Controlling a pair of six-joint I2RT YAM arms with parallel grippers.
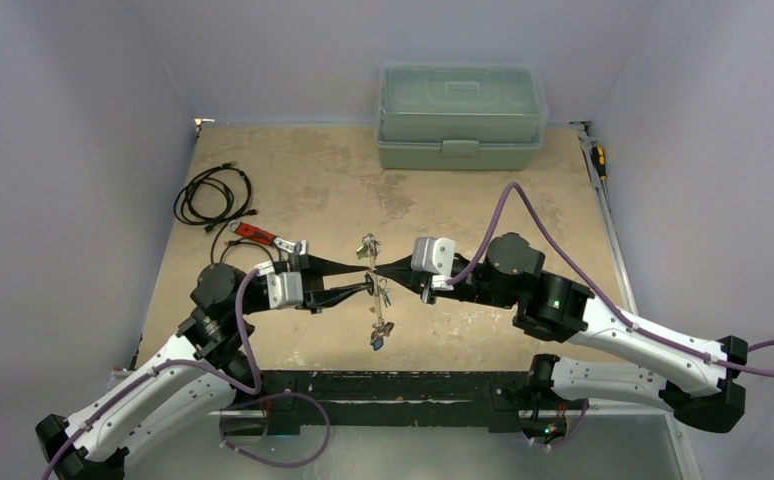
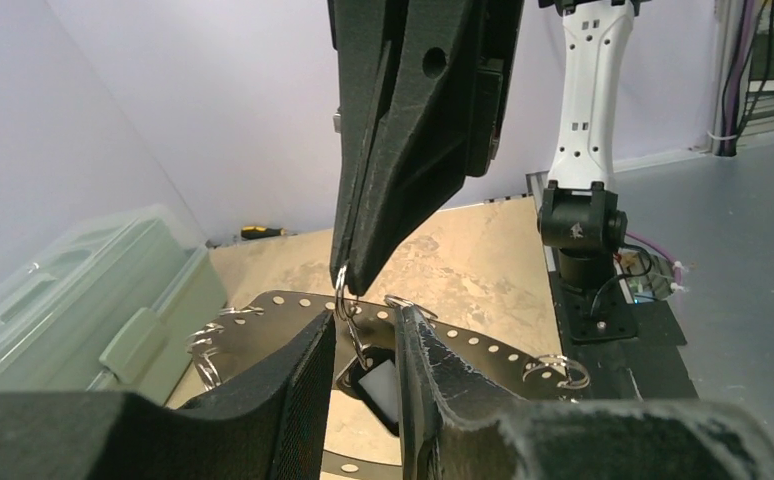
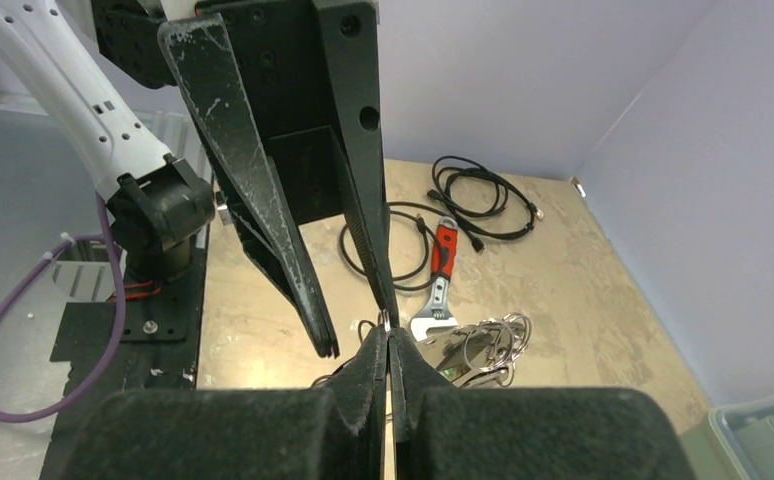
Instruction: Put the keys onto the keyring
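My right gripper [image 1: 381,272] is shut on the thin wire of the keyring [image 2: 344,292] and holds it above the table; the pinch also shows in the right wrist view [image 3: 387,335]. A dark-headed key [image 2: 381,385] with a white tag hangs from the wire just below. My left gripper [image 1: 366,280] is open, and its fingers [image 2: 313,345] stand either side of the wire and hanging key without closing on them. More keys show along the line: a bunch [image 1: 368,245] at the far end, also in the right wrist view [image 3: 483,345], and a cluster [image 1: 377,336] at the near end.
A red-handled wrench [image 1: 258,233] and a coiled black cable [image 1: 213,195] lie at the left. A pale green toolbox [image 1: 461,115] stands at the back. A yellow-handled screwdriver [image 1: 598,160] lies by the right edge. The black mounting plate [image 1: 393,385] runs along the near edge.
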